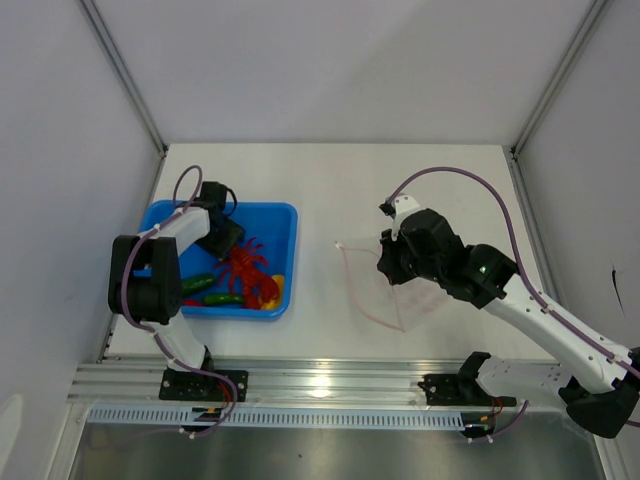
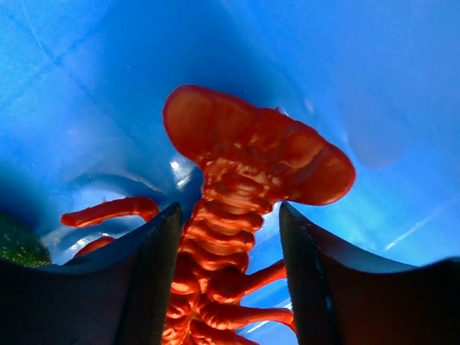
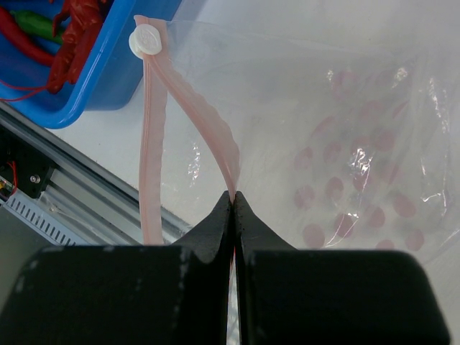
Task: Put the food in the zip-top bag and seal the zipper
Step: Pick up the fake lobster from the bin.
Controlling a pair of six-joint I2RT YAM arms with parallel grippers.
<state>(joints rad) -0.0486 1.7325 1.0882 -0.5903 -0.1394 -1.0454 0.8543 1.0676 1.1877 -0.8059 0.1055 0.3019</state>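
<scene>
The food lies in a blue tray (image 1: 290, 215): a red toy crayfish (image 1: 245, 268), dark green pieces (image 1: 197, 283) and a yellow-orange fruit (image 1: 277, 285). My left gripper (image 1: 225, 240) is down in the tray and open, its fingers (image 2: 154, 280) on either side of the crayfish's tail (image 2: 244, 165), with a gap on the right. The clear zip-top bag (image 1: 385, 295) is held up above the table to the right. My right gripper (image 3: 233, 198) is shut on one pink zipper strip (image 3: 208, 126). The other strip (image 3: 151, 144) hangs apart, so the mouth gapes. A white slider (image 3: 147, 38) sits at the far end.
The blue tray's corner (image 3: 115, 72) shows just left of the bag's mouth, with red and green pieces (image 3: 36, 21) in it. A metal rail (image 1: 320, 380) runs along the table's near edge. Grey walls enclose the table on three sides.
</scene>
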